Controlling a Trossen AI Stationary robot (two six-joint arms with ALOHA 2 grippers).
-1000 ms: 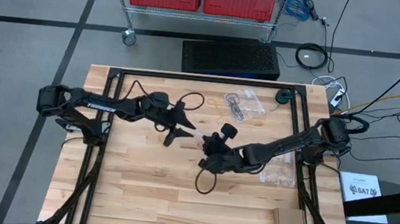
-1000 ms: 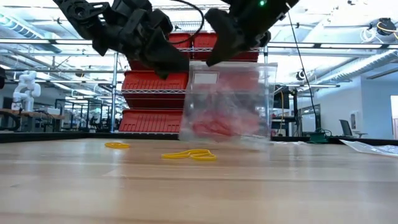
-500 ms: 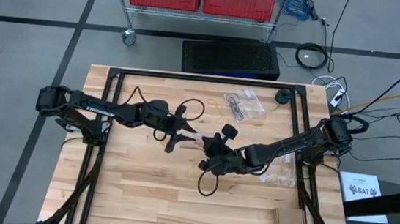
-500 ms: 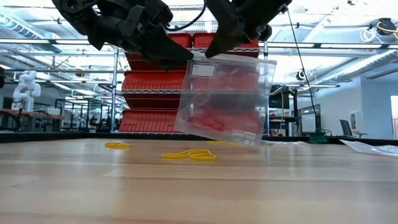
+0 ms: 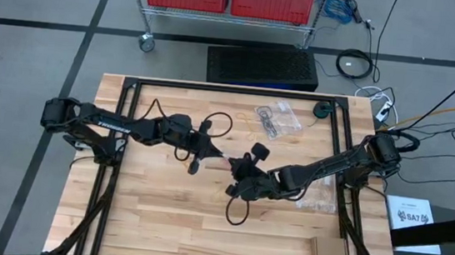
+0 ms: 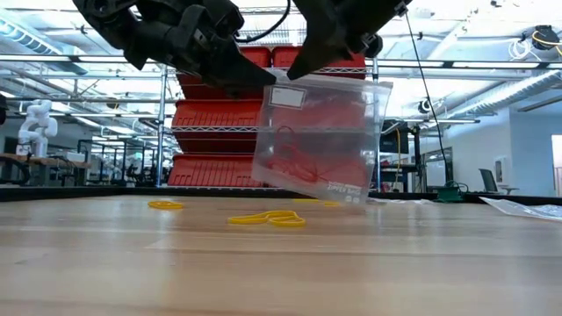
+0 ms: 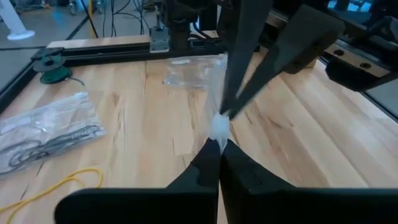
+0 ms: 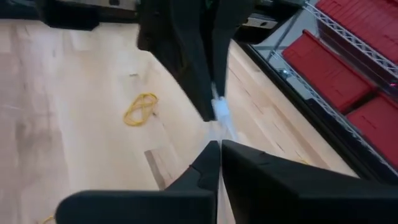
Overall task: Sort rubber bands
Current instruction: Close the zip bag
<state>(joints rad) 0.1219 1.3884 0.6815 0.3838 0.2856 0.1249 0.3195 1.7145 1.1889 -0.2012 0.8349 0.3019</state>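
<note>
A clear plastic bag (image 6: 320, 140) with red rubber bands (image 6: 303, 162) inside hangs above the table between my two grippers. My left gripper (image 5: 208, 153) and my right gripper (image 5: 235, 168) are both shut on its top, tip to tip, near the table's middle. In the low view the left gripper (image 6: 250, 81) comes from the left and the right gripper (image 6: 299, 68) from above. Loose yellow rubber bands (image 6: 268, 218) lie flat on the wood under the bag, and another (image 6: 165, 205) lies farther left. My left gripper pinches the bag's top edge at its corner (image 7: 219, 127) between its two fingers, coming almost level from the table's left. The plastic is bunched white at the tips. The bag hangs tilted below, clear of the table. My right gripper pinches the same top edge (image 8: 221, 112) right beside the left gripper's tips, slanting down from the table's right. The bag hangs below it with its lower edge (image 6: 325, 195) above the wood.
A clear bag of dark bands (image 5: 274, 119) lies at the far middle beside a green spool (image 5: 322, 110). Another clear bag (image 5: 317, 199) lies under the right arm. A cardboard piece (image 5: 328, 254) sits at the near right. Black cables loop over the table.
My left gripper has shut on the bag's top corner. The bag, which hung straight from the right gripper, now hangs tilted with its lower edge higher above the table.
</note>
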